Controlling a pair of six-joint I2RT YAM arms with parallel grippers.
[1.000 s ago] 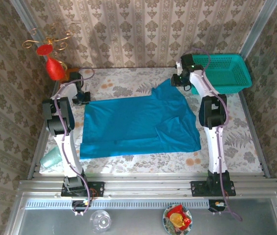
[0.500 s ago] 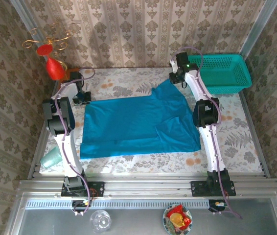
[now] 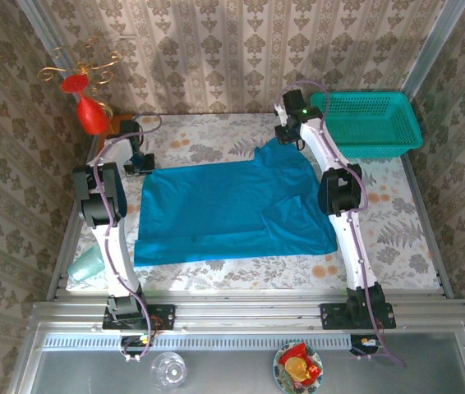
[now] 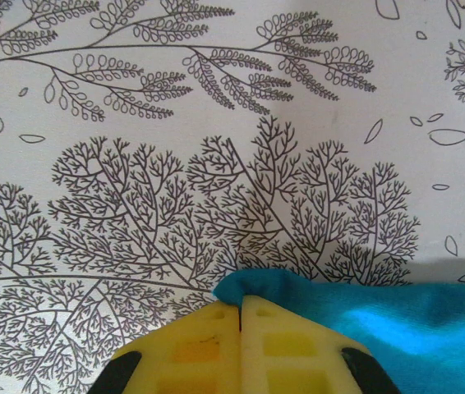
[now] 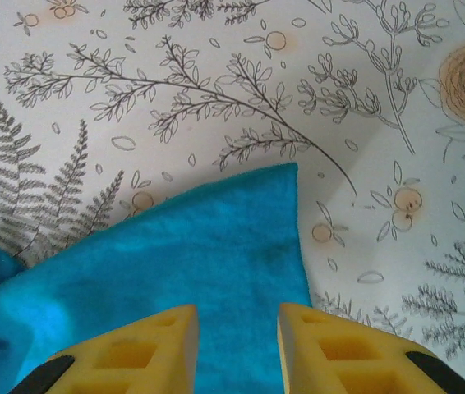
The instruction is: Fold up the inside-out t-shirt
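Well, from above, the shirt [image 3: 232, 209] lies spread flat across the middle of the table [image 3: 208, 135], with one sleeve poking out toward 1 o'clock. My left claw [image 3: 136, 162] sits at the shirt's 10 o'clock corner, right at the cloth's edge. My right claw [image 3: 286, 135] is at the tip of that 1 o'clock sleeve. The basket [image 3: 368, 123] stands just beyond it, at 3 o'clock from that claw, apart from the shirt. At this height I cannot tell how either pair of fingers stands.

On my left wrist camera, my left claw [image 4: 241, 305] shows at 6 o'clock, its two yellow fingers [image 4: 191, 349] pressed flat together. They pinch a small fold of the shirt [image 4: 380, 328], which bulges out blue just over the fingertips. The rest of the cloth runs off toward 4 o'clock. From 9 round to 3 o'clock lies the bare table [image 4: 216, 123] with its tree print.

On my right wrist camera, my right claw [image 5: 237, 316] is partly open, one yellow finger [image 5: 158, 349] on each side of a clear gap. The shirt [image 5: 200, 246] lies beneath that gap. Its edge climbs to a corner at about 1 o'clock from my fingertips, and the cloth widens toward 9 o'clock. The bare table [image 5: 397, 246] lies at 3 o'clock. Whether my fingertips touch the cloth I cannot tell.
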